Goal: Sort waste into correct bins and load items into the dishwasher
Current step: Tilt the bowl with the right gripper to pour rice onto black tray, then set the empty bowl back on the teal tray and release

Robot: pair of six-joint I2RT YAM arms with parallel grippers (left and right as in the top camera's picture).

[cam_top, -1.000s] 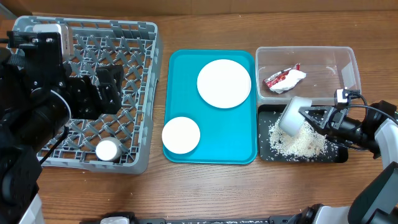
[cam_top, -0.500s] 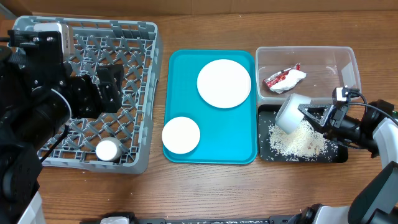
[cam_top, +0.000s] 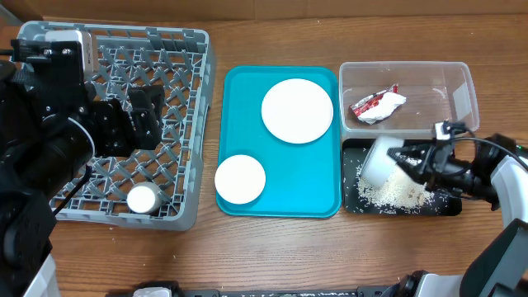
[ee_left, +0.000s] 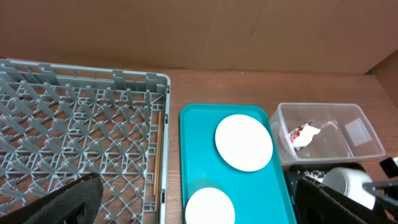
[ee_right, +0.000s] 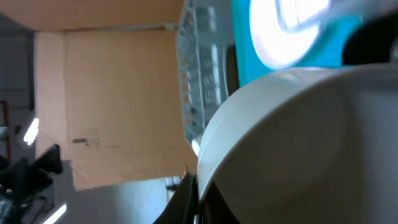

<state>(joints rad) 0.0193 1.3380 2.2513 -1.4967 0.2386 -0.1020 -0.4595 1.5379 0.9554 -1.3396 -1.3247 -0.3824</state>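
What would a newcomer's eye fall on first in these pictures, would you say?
The bright teal tray in the middle, carrying a white plate and a small bowl. Then, at the right, the right gripper holds a pale bowl tipped over the rice heap in the black tray.

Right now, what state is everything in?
Held bowl: tipped sideways over black tray, in shut right claw.
Rice: heaped in black tray.
Wrapper: in clear tub.
Plate: flat on teal tray.
Other bowl: on teal tray.
Cup: in rack.
Left claw: open.

Wooden table [cam_top: 272, 252] with grey rack [cam_top: 201, 124], teal tray [cam_top: 285, 177], clear tub [cam_top: 433, 87], black tray [cam_top: 353, 153]
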